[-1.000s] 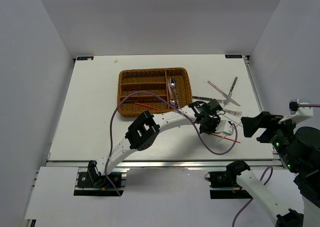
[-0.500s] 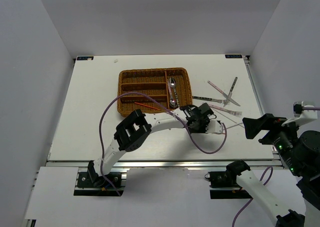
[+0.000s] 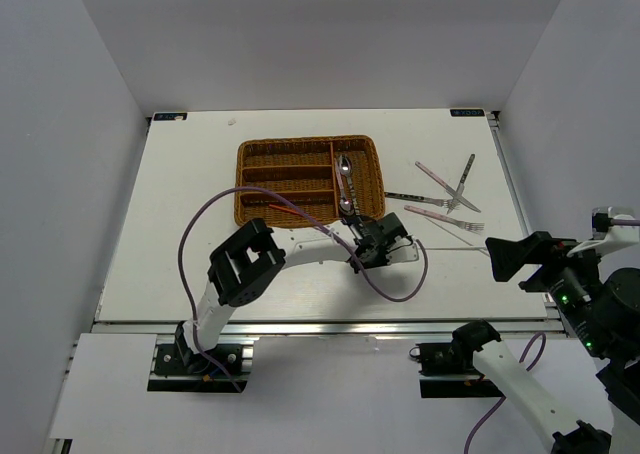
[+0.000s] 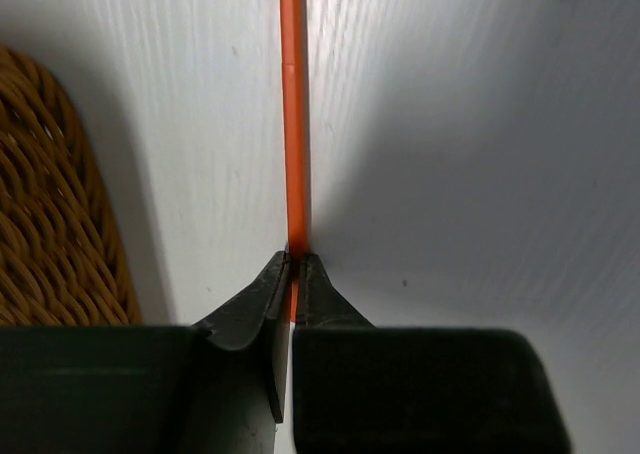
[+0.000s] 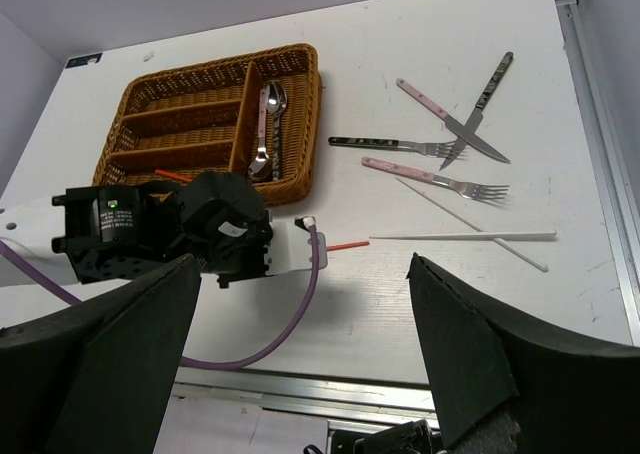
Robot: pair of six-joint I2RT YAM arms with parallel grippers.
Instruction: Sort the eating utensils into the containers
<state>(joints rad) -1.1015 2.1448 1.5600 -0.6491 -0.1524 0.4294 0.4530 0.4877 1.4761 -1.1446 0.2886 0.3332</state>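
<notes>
Red chopstick points straight out from my left claw, pinched tight. That camera sees only the basket edge; my right one shows it whole.

Orange-red down the middle: the red chopstick burns bright against the white bench, its near end between matte black, the left end effector. At the left, the wicker tray shows golden-brown basket weave. Inside it two spoons gleam silver, and a second chopstick shows red. Off right, a pink-handled fork with silver tines, a knife with a dark mottled handle, and white chopsticks nearly lost on the white. A purple cable trails off the white left arm.
</notes>
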